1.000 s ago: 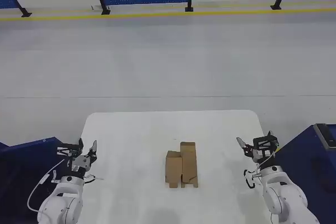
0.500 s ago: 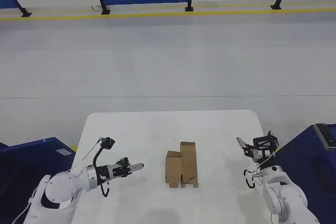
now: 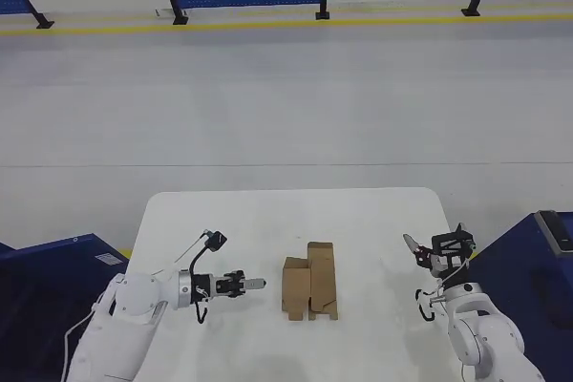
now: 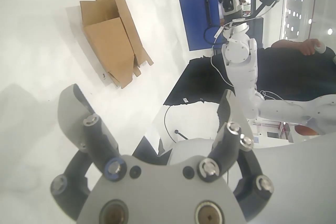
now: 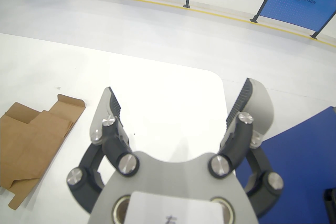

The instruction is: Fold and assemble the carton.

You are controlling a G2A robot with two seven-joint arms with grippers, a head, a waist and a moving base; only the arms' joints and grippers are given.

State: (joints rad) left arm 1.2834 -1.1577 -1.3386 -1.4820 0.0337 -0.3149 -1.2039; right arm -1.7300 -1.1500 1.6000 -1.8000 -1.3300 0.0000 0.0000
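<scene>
White surface (image 3: 382, 220), pale floor (image 3: 286, 95) beyond. The carton (image 3: 310, 281) lies flat at mid-surface, its long axis running away from the robot, with the rounded tuck flap at the far end (notched flaps nearest). Judged light, thin and easily creased: take hold at a panel edge, not a flap. The left gripper (image 3: 253, 284) sits near the carton's side, fingers wide apart, empty; the right gripper (image 3: 437, 246) stands well apart from the carton's opposite side, fingers likewise spread, empty
</scene>
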